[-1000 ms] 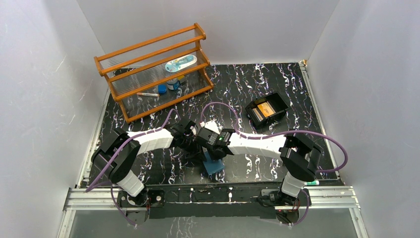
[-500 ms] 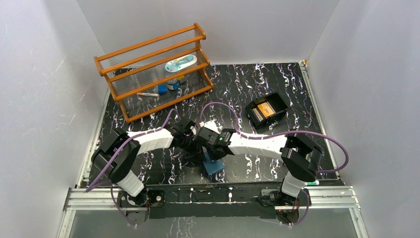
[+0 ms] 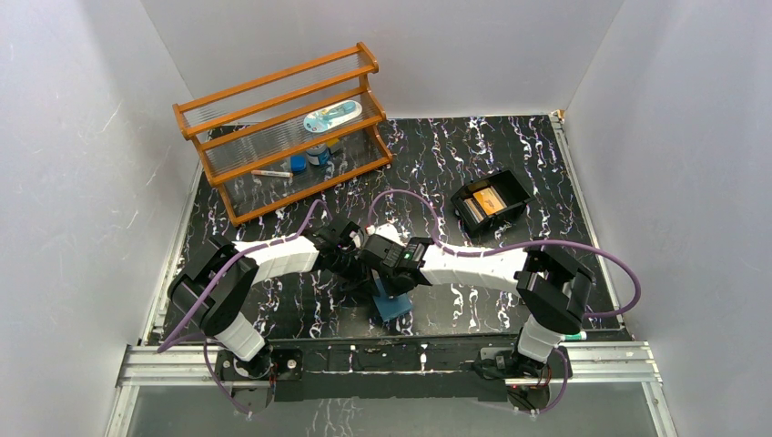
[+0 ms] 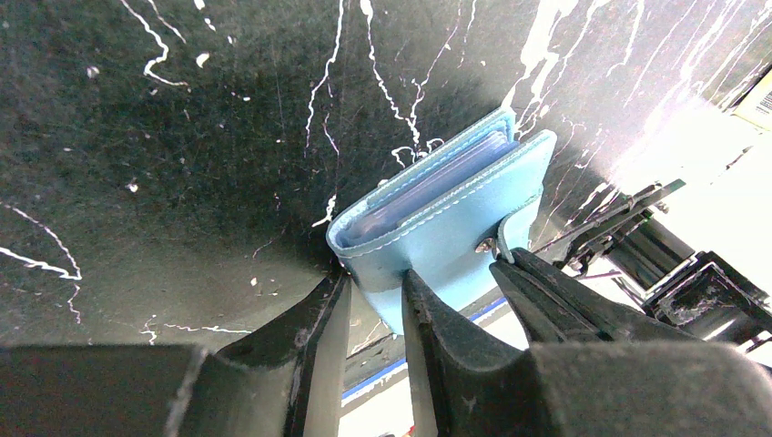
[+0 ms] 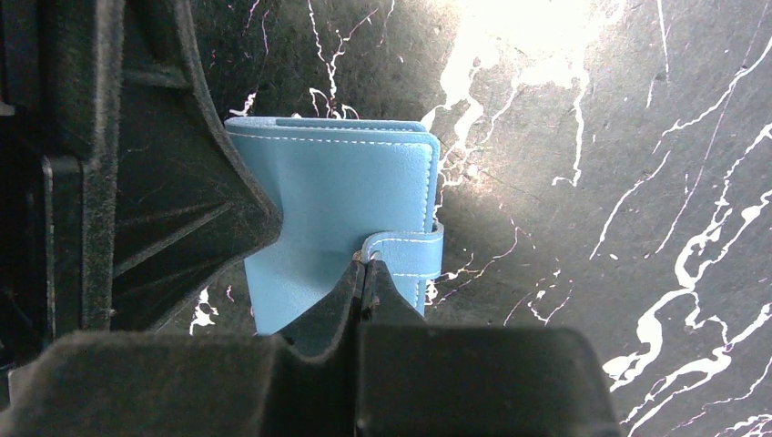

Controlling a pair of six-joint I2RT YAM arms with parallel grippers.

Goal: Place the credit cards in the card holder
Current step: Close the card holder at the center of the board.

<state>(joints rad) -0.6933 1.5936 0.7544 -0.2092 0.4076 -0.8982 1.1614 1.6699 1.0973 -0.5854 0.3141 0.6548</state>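
At 6 o'clock on the surface [image 3: 564, 228]: card holder [image 3: 394, 305], closed. Left pincer [image 4: 375, 278] grasps its edge; right pincer [image 5: 364, 266] clenched on snap tab [image 5: 410, 259]. Step: unsnapping, I'd say; next, peel tab while left braces. Right wrist view: tab edge faces 3 o'clock, long axis 12–6.

You are looking at a robotics lab test cell: plain white panel walls [image 3: 82, 137] box in, on three sides, a black worktop [image 3: 564, 182] veined with white like marble. Along its near edge runs a bare aluminium rail [image 3: 410, 364], where two white-and-black robot arms, the left arm [image 3: 273, 259] and the right arm [image 3: 473, 264], are bolted side by side, with purple cables [image 3: 401, 193] looping from them. Further back on the worktop stand a small wooden rack [image 3: 282, 127] with clear shelves and a black tray [image 3: 519, 187].
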